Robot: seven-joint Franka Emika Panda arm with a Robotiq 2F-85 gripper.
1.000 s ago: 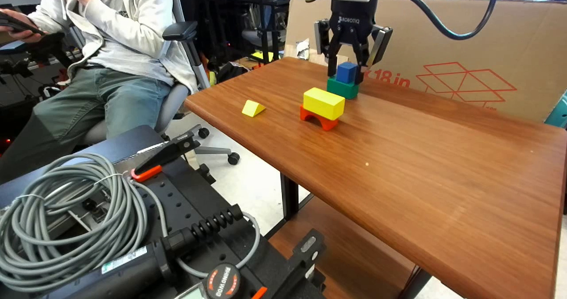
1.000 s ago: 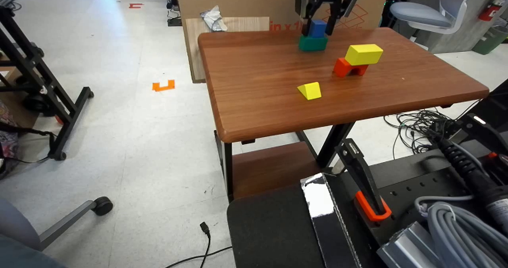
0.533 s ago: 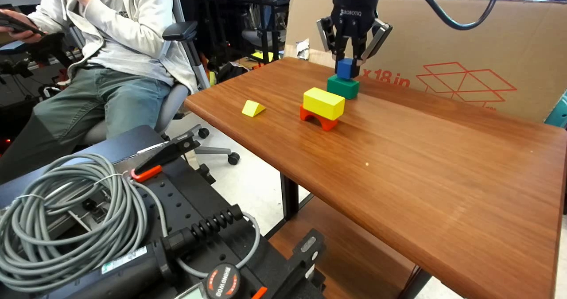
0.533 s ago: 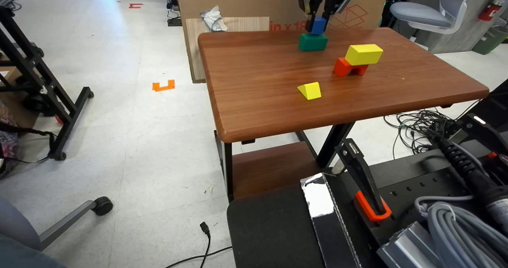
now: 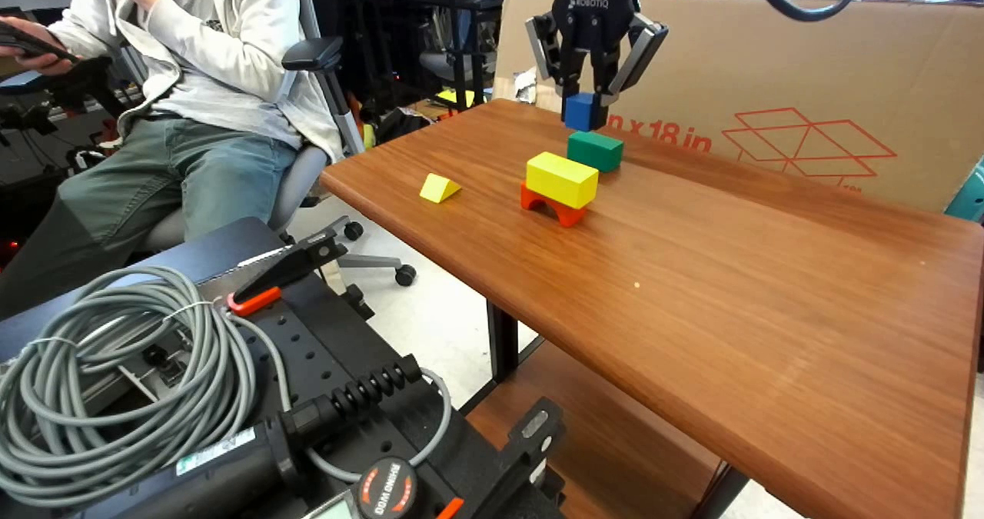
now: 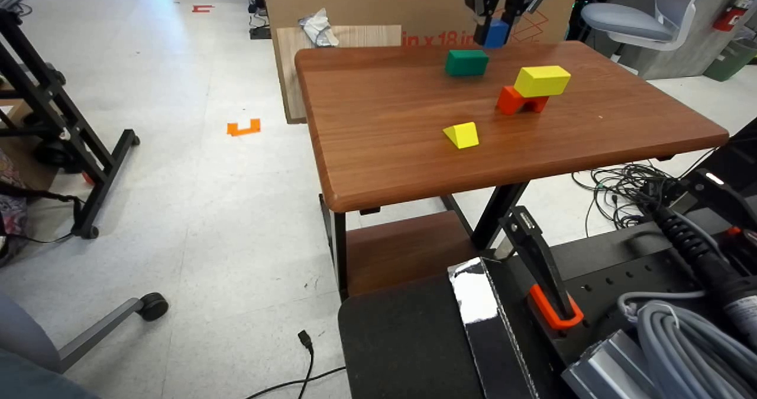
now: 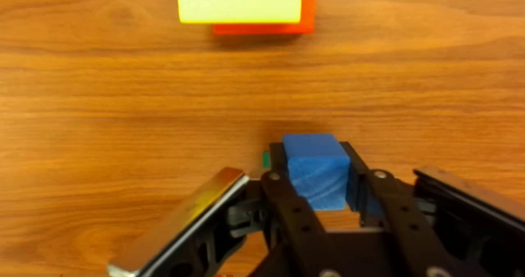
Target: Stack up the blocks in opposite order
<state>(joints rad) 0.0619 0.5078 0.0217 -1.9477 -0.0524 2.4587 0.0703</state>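
Well, at the far left in an exterior view the yellow wedge [image 5: 440, 187] sits alone on the bench [image 5: 769, 273], apart from the rest and probably no part of this step. Next comes the red arch [image 5: 570, 214], bearing the yellow block [image 5: 563, 180], which sits off-centre and appears to overhang one end. Then, above the bench, the jaws are closed in on two opposite sides of the blue block [image 5: 579, 111], parted only by its breadth, and hold it aloft. Rightmost, the green block [image 5: 596, 152] lies flat, nothing on it; an exterior view shows the blue block [image 6: 496, 33] apart from it, off to one side.

The step in hand is probably carrying the blue block to its place. Done well, that means passing high enough not to nudge the yellow block, whose overhang could tip. Lowering should be slow and level, the bottom face fully supported before the jaws part, with room around it for them to spread.
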